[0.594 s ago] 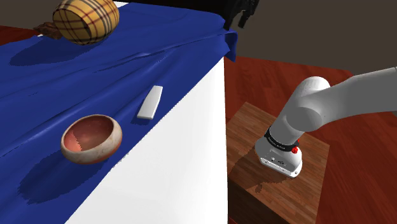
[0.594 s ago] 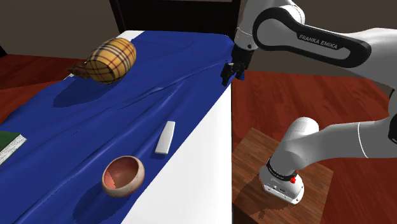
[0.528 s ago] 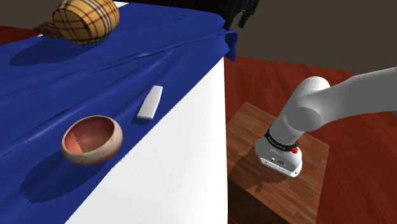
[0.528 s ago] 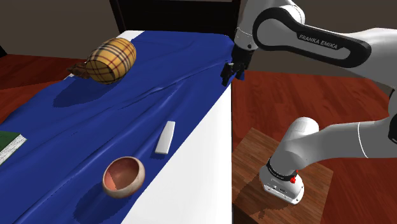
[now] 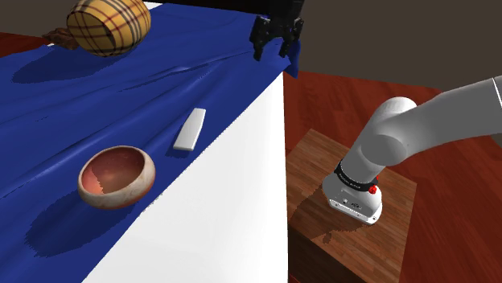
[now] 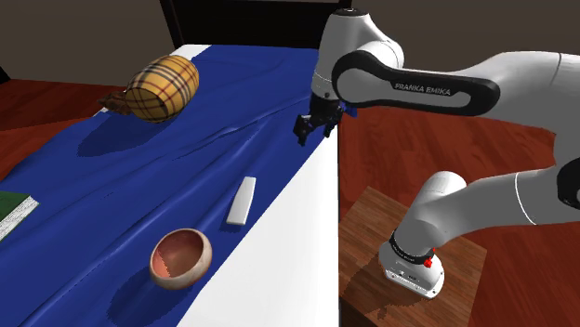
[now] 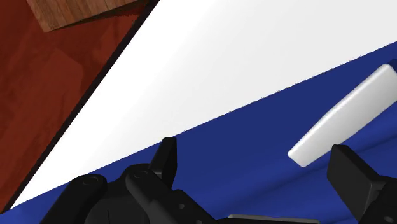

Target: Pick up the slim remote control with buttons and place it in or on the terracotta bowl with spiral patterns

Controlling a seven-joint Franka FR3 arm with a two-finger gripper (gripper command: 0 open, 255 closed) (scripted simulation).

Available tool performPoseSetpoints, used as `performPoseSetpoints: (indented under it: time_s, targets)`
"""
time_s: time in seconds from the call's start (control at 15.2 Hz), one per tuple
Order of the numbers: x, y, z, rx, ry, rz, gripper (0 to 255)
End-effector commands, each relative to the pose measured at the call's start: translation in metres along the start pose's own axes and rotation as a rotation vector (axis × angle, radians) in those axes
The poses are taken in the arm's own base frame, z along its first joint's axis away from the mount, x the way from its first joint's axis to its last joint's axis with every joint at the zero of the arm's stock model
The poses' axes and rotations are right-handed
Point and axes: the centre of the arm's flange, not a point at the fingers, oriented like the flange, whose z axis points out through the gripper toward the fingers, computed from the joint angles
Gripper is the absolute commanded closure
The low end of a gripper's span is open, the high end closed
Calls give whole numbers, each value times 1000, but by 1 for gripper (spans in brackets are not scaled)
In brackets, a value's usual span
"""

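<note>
Fingers (image 7: 167, 159) (spread, empty) over cloth (image 5: 80, 88); remote (image 5: 190, 130) between them and bowl (image 5: 116, 175); plaid bag (image 5: 107, 26) aside.

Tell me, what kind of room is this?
Probably a bedroom in a house: a rumpled blue cover lies over a white bed-like top, a checked bag sits on it, and the floor is reddish wood.
</note>
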Motion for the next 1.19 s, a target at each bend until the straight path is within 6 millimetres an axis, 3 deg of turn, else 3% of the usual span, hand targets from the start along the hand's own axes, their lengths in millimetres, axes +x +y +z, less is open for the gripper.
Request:
performPoseSetpoints:
  time_s: [0.0,0.53,1.12]
  targets:
    - [1,-21,21,-10,-6,60,0]
    - [26,-97,97,-53,-32,282,0]
    - [69,-170,188,-101,-62,532,0]
